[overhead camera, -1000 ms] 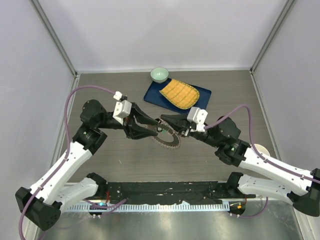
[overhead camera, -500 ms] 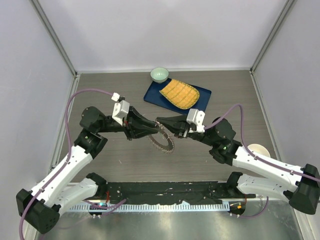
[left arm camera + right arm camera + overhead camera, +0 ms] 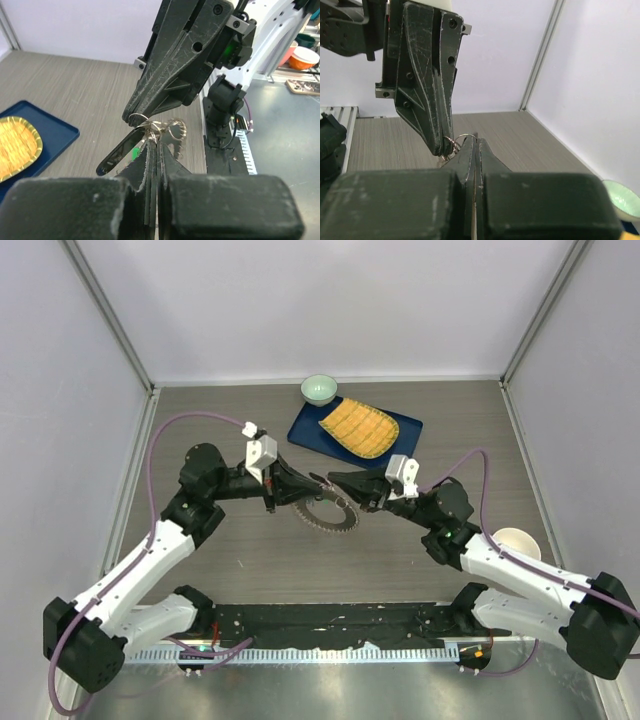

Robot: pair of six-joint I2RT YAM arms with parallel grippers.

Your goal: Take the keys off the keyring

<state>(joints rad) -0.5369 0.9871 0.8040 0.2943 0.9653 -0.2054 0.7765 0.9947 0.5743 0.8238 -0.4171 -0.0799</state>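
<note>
The keyring [image 3: 331,512], a grey wreath fringed with keys, hangs well above the table between my two arms. My right gripper [image 3: 334,479] is shut on its thin wire loop [image 3: 463,135] at the top. My left gripper [image 3: 317,483] meets it tip to tip and is shut on silvery key metal [image 3: 150,131] at the same spot. In the left wrist view a long dark-headed key [image 3: 119,153] dangles to the left of my left gripper [image 3: 153,138], and small rings [image 3: 176,129] hang to its right. The lower keys are hidden in both wrist views.
A blue tray [image 3: 305,428] with a yellow woven mat [image 3: 358,427] lies behind the grippers, with a pale green bowl [image 3: 319,389] at its far corner. A cream cup [image 3: 517,540] stands at the right by the right arm. Walls close in the table on three sides.
My left gripper has closed from open onto the metal at the top of the ring. Both grippers and the ring have come down a little.
</note>
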